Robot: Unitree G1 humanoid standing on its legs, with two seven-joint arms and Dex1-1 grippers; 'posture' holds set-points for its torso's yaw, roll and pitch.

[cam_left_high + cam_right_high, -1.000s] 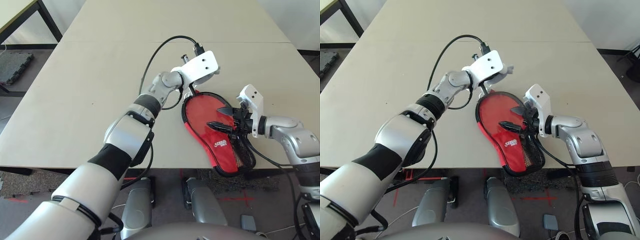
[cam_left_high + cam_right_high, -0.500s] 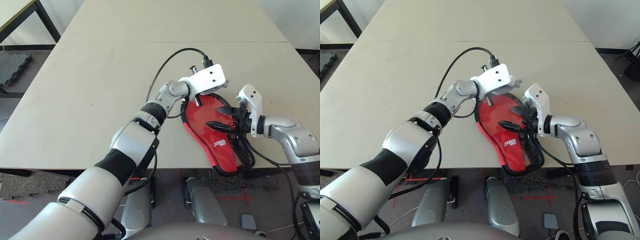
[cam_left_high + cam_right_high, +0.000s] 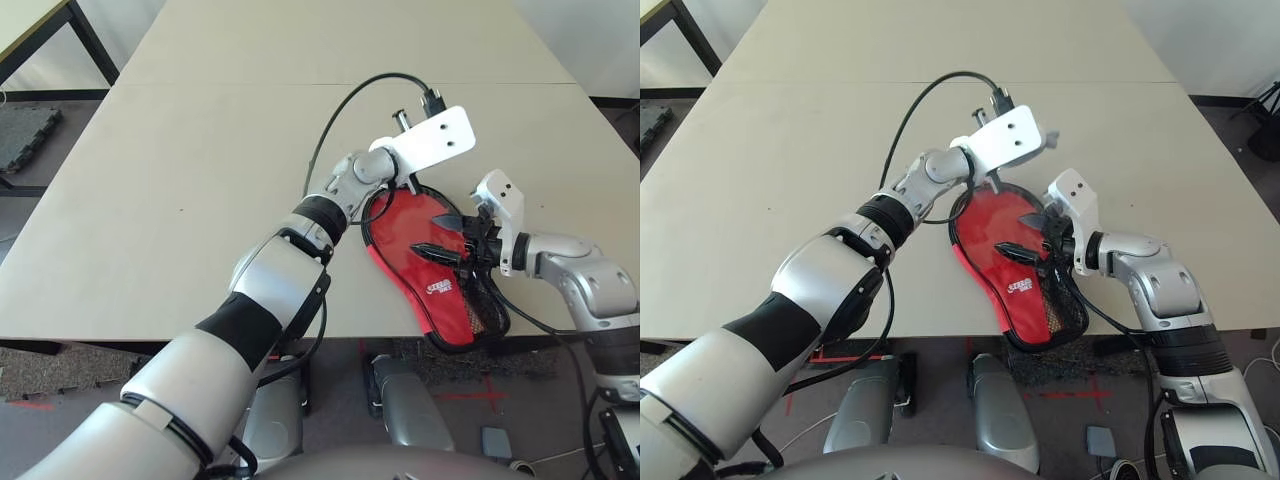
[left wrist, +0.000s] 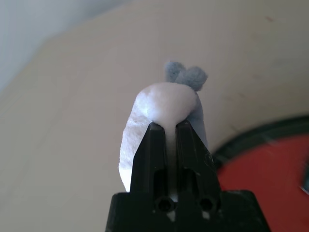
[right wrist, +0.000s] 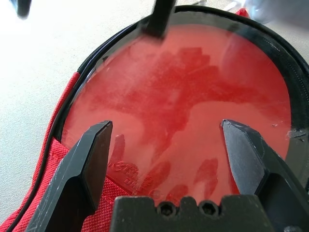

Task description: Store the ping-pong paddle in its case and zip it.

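The red case (image 3: 447, 297) lies open near the table's front edge on the right, and its narrow end hangs over the edge. The ping-pong paddle (image 5: 183, 106) rests in the case with its red face up; its handle is hidden. My left gripper (image 4: 170, 126) is shut on a small white-and-grey plush (image 4: 164, 104) at the case's far rim (image 3: 405, 185). My right gripper (image 3: 441, 235) hovers open just above the paddle's face (image 3: 408, 228), one finger on each side, holding nothing.
The tan table (image 3: 230, 150) stretches wide to the left and far side, with a seam (image 3: 200, 86) across it. A black cable (image 3: 350, 100) loops above my left wrist. The front edge (image 3: 150, 335) runs close under the case.
My left gripper, still shut on the plush, has moved right along the case's far rim. The right gripper and the case have stayed put.
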